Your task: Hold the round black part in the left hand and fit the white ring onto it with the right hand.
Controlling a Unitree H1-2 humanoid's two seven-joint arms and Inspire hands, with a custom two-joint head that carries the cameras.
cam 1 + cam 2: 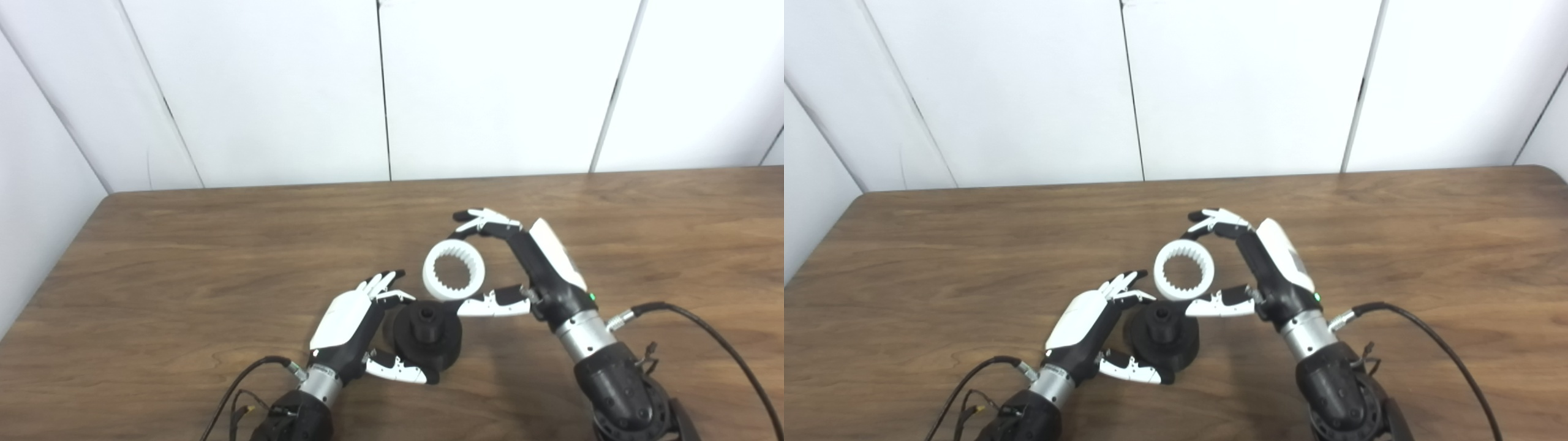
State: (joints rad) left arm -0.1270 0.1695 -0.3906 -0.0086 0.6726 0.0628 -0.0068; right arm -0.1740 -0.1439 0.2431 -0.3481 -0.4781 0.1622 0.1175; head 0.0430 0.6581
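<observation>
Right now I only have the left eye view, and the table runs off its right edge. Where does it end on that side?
Observer: In the right eye view the table ends in a rounded far corner, well to the right of the right hand.
Operator: And that arm's cable? It leaves my frame at the bottom right corner.
Observer: The cable curves over the tabletop and leaves at the picture's bottom edge, short of the table's right side.
Operator: What is behind that corner?
Observer: Another white wall panel, set at an angle to the back wall.
</observation>
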